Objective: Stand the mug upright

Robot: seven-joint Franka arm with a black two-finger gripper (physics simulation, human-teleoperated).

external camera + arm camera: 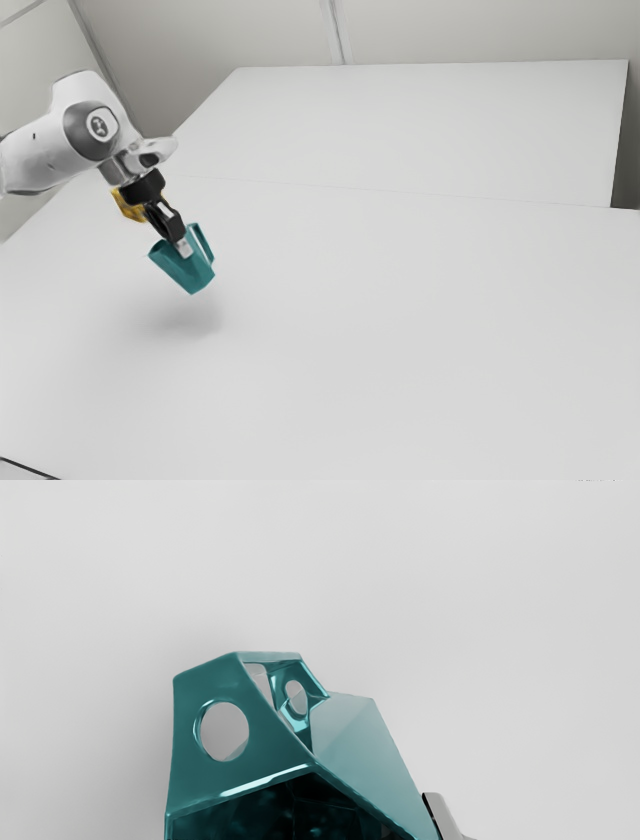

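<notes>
Left of centre, a teal mug tilted in mid-air

Exterior view: the gripper (184,247) grasps the mug (187,272) aslant above the white table (400,310), handle toward the view's right.

Wrist view: glossy, faceted walls, round openings, dark interior; a finger (443,816) against its outside.

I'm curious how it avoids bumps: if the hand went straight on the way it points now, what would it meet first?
Probably the white table, with the teal mug in the hand likely touching first. The hand slants down toward the exterior view's right; the gap is hard to judge.
</notes>
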